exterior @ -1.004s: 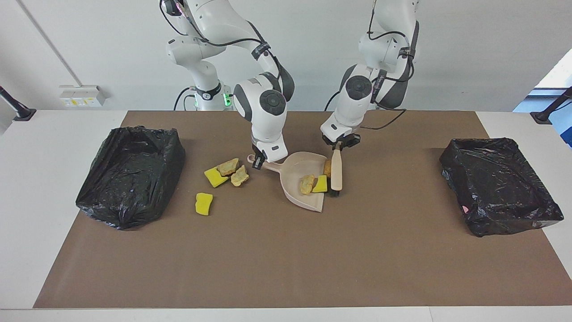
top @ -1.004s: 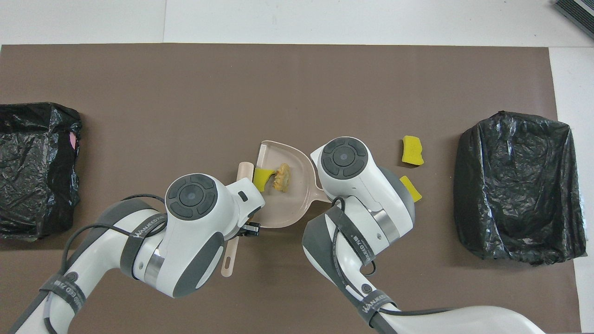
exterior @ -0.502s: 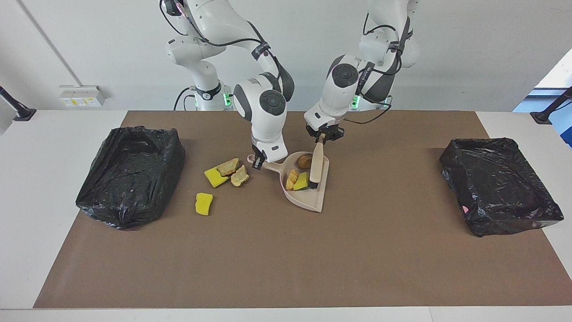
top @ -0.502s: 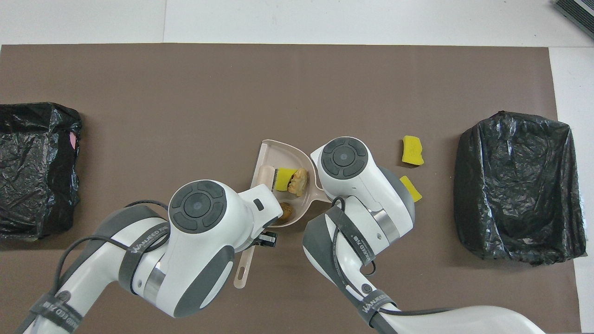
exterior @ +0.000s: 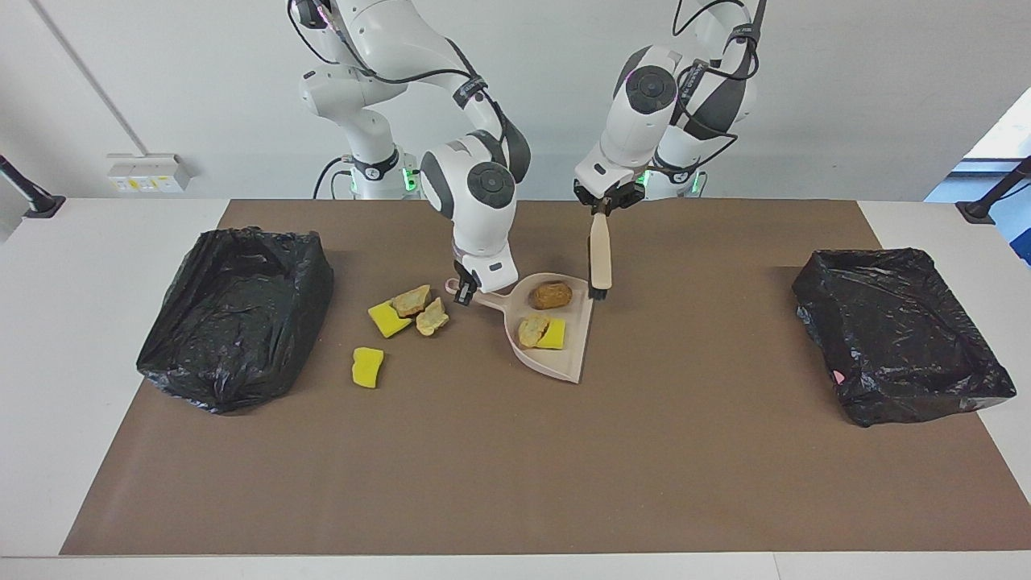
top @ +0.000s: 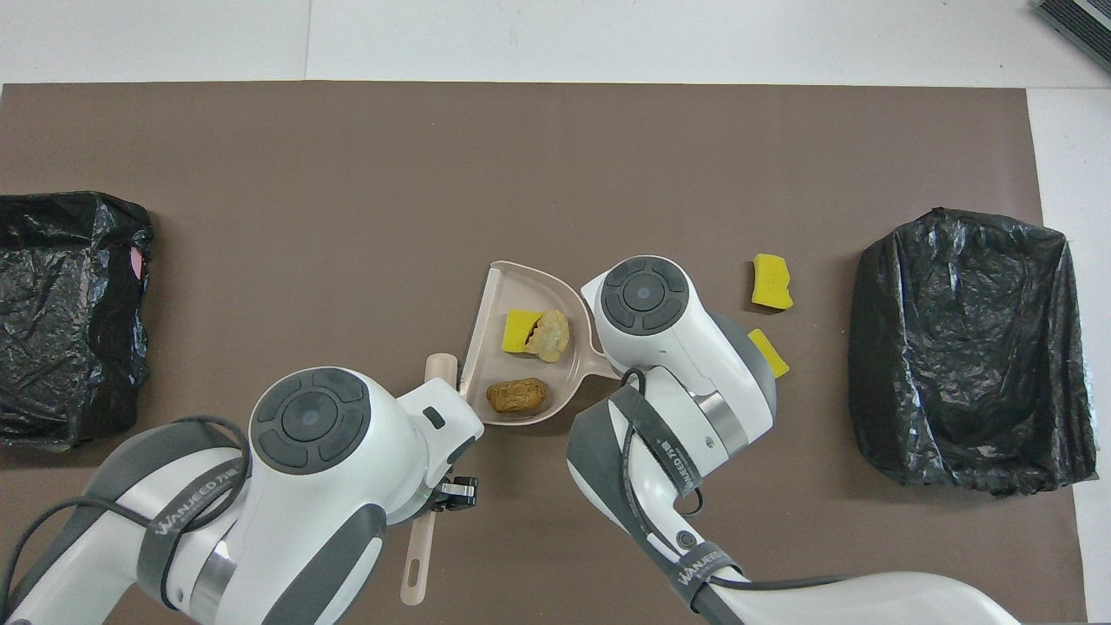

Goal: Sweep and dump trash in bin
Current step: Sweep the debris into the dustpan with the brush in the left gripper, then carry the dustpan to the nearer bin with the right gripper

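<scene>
On the desk (exterior: 113,242), seen from the facing camera and read from nine o'clock to three, a black-lined bin (exterior: 233,318) sits at the right arm's end of the brown mat (exterior: 515,467). Next comes loose trash: a yellow sponge bit (exterior: 367,366) alone at about seven o'clock of a cluster made of another yellow sponge piece (exterior: 387,320) and two tan rocky lumps (exterior: 424,309). The right gripper (exterior: 463,292) is low at the dustpan handle (exterior: 487,299), its jaws pinching that handle. The beige dustpan (exterior: 556,354) lies flat on the mat, its open edge toward the left arm's end. Inside it rest a brown lump (exterior: 551,295), a tan lump (exterior: 532,329) and a yellow sponge scrap (exterior: 554,333), the last two touching. The left gripper (exterior: 600,208) is raised over the mat, jaws pressed on the brush (exterior: 599,258), which is held roughly level, bristles down just beside the pan's edge. At three o'clock lies a second black-lined bin (exterior: 898,334).
</scene>
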You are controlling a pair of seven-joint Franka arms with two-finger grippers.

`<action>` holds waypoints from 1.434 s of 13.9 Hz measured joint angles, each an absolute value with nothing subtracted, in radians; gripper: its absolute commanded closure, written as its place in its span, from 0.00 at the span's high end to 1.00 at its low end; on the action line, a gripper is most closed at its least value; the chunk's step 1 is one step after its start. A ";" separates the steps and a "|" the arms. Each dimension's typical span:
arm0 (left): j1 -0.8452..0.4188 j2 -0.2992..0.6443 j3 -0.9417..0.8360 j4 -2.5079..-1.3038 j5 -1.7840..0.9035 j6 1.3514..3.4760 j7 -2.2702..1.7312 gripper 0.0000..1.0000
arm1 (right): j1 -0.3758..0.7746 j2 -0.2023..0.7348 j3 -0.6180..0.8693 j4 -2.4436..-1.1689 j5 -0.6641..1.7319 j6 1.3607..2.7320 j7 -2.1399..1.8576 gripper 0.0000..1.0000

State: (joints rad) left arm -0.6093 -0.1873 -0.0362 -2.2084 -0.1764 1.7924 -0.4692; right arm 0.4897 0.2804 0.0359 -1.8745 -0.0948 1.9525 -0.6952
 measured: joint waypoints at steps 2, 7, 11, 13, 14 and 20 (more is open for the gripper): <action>-0.612 -0.229 -0.080 -2.269 -0.176 1.825 -0.524 0.00 | 0.486 0.280 0.035 -1.874 -0.095 1.953 -0.695 0.00; -0.649 -0.293 -0.269 -2.406 -0.176 1.947 -0.780 0.00 | 0.415 0.239 0.032 -1.861 -0.095 1.932 -0.699 0.00; -0.759 -0.286 -0.280 -2.475 -0.179 2.063 -0.868 0.00 | 0.281 0.142 0.029 -1.829 -0.095 1.870 -0.784 0.00; -0.789 -0.273 -0.280 -2.490 -0.179 2.108 -0.907 0.00 | 0.213 0.097 0.026 -1.822 -0.095 1.845 -0.821 0.00; -0.799 -0.267 -0.280 -2.493 -0.180 2.121 -0.920 0.00 | 0.183 0.074 0.023 -1.819 -0.095 1.825 -0.836 0.00; -0.836 -0.232 -0.280 -2.517 -0.180 2.193 -0.976 0.00 | -0.122 -0.094 0.012 -1.811 -0.100 1.634 -1.085 0.00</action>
State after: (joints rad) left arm -0.8363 -0.2318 -0.2802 -2.5172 -0.1796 2.1931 -0.9762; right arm -0.1221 -0.0941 0.0119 -1.8108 -0.0997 1.6341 -1.0851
